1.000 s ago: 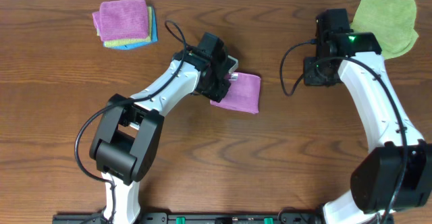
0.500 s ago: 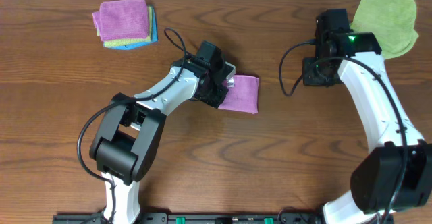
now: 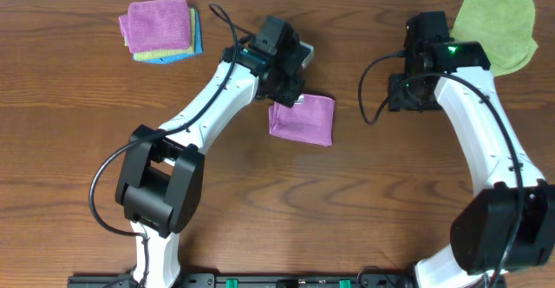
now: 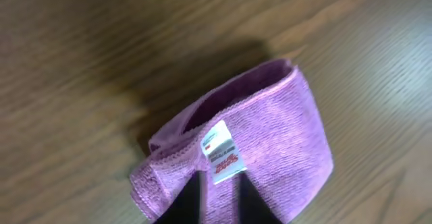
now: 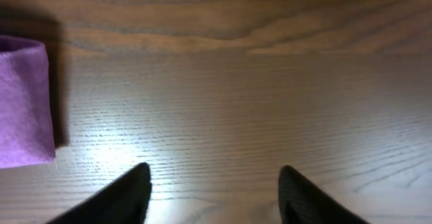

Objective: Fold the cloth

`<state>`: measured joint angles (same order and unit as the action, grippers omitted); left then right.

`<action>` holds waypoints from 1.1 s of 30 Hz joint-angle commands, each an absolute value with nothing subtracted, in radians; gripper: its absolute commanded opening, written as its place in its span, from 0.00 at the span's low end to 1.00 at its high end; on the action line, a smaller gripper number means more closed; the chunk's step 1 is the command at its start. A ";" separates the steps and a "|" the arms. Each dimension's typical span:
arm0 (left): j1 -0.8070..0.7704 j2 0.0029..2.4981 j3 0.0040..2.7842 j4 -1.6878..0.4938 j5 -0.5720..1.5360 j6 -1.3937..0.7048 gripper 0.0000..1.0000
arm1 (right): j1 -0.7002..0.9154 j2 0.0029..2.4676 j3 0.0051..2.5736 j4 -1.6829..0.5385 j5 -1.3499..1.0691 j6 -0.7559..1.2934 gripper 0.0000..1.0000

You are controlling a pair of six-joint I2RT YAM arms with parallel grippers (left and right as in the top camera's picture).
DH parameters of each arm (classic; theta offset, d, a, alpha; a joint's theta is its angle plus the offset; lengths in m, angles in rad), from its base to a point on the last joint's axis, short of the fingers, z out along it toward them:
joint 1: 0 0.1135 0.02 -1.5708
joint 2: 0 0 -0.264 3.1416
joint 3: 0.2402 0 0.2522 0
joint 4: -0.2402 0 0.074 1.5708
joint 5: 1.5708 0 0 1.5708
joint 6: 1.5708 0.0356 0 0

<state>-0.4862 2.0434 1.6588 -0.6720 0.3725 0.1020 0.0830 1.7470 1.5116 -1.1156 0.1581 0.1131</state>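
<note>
The cloth (image 3: 303, 120) is a purple fuzzy square lying folded on the wooden table near the middle. In the left wrist view the cloth (image 4: 270, 143) shows its layered fold edge and a small white tag (image 4: 221, 152). My left gripper (image 3: 289, 87) hovers just beyond the cloth's far left corner. The left gripper (image 4: 223, 200) is open by a narrow gap, and the cloth shows below between its dark fingers (image 4: 191, 198). My right gripper (image 5: 214, 193) stands wide open over bare wood, right of the cloth's edge (image 5: 23, 102), holding nothing.
A stack of folded cloths (image 3: 160, 28), pink on top of green and blue, sits at the far left. A lime-green cloth (image 3: 494, 26) lies flat at the far right corner, just behind the right arm (image 3: 473, 114).
My left gripper has let go of the cloth and drawn up and away towards the far edge. The cloth now lies flat and folded. The right arm has not moved.
</note>
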 commanded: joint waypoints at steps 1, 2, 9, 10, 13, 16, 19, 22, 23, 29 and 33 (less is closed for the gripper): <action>-0.473 2.050 1.685 -0.694 0.440 0.096 0.65 | 0.054 1.706 1.517 -1.119 0.206 0.107 0.83; -0.464 2.050 1.685 -0.694 0.484 0.096 0.88 | 0.041 1.693 1.519 -1.119 0.205 0.107 0.96; -0.362 2.050 1.685 -0.658 0.733 0.006 0.95 | -0.060 1.459 1.517 -1.138 0.163 0.119 0.99; -0.345 2.050 1.685 -0.660 0.730 -0.015 0.95 | -0.069 1.424 1.515 -1.142 0.160 0.119 0.99; -0.298 2.050 1.685 -0.698 0.723 -0.050 0.95 | -0.080 1.294 1.479 -1.145 0.160 0.119 0.99; -0.271 2.048 1.685 -0.757 0.673 -0.027 1.00 | -0.080 1.142 1.389 -1.139 0.161 0.119 0.99; -0.278 2.037 1.685 -0.823 0.548 0.023 1.00 | -0.080 0.979 1.254 -1.124 0.161 0.126 0.99; -0.303 2.015 1.685 -0.865 0.490 0.051 1.00 | -0.088 0.772 1.093 -1.127 0.160 0.165 0.99; -0.309 2.006 1.685 -0.865 0.489 0.057 1.00 | -0.092 0.703 1.045 -1.129 0.150 0.196 1.00; -0.305 1.980 1.684 -0.869 0.490 0.061 1.00 | -0.093 0.432 0.895 -1.087 0.116 0.394 0.99; -0.294 1.980 1.652 -0.850 0.494 0.076 1.00 | -0.093 0.390 0.870 -1.081 0.116 0.456 0.99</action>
<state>-0.3046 2.0071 1.6669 -0.8536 0.5114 0.0502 -0.0849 0.3981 0.8875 -1.0866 0.1249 0.3649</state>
